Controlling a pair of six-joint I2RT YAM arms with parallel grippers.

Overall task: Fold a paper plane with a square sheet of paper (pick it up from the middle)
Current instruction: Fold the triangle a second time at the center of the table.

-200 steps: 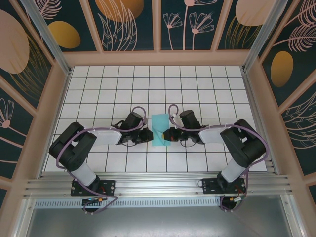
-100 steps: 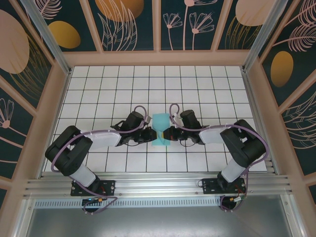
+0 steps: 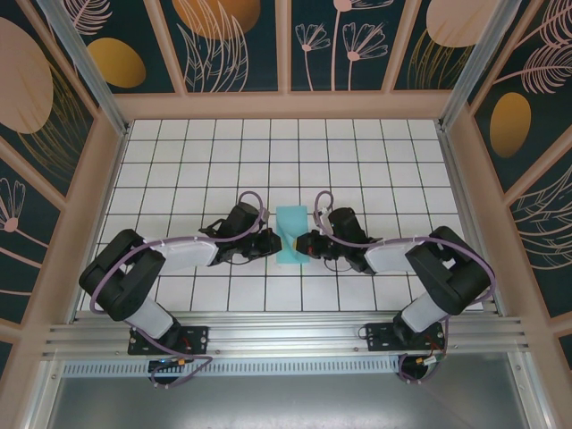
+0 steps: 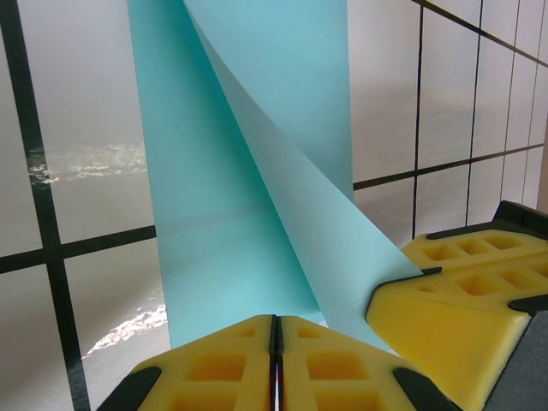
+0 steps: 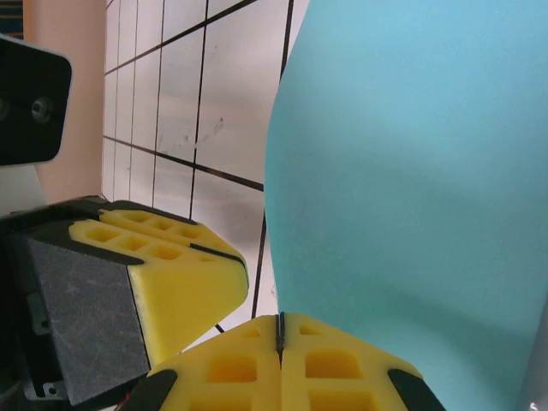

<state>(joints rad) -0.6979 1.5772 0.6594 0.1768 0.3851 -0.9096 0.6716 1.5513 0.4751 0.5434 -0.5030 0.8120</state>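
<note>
The white tiled table (image 3: pixel 357 152) is being closed in on three sides by patterned walls (image 3: pixel 232 45). Open tiles are being left free on its far half and toward both side edges. Its near middle is being taken up by the left arm (image 3: pixel 170 255) and the right arm (image 3: pixel 402 255), both being stretched inward toward each other.

Between them, at the near centre of the table, the square sheet of paper (image 3: pixel 291 231) is being held. Its near corners are being left uncovered by the two wrists. In the left wrist view the sheet (image 4: pixel 214 214) is being seen as plain light teal. One flap is being drawn diagonally across a narrow strip, curved rather than creased flat, and the strip is being cut off by the picture's top edge. In the right wrist view the paper (image 5: pixel 402 171) is being bowed upward, so the table behind it is being hidden.

The yellow pads of the left gripper (image 4: pixel 276 342) are being brought together at the sheet's left side. The pads of the right gripper (image 5: pixel 280 342) are being clamped shut on the paper rising from their seam.
</note>
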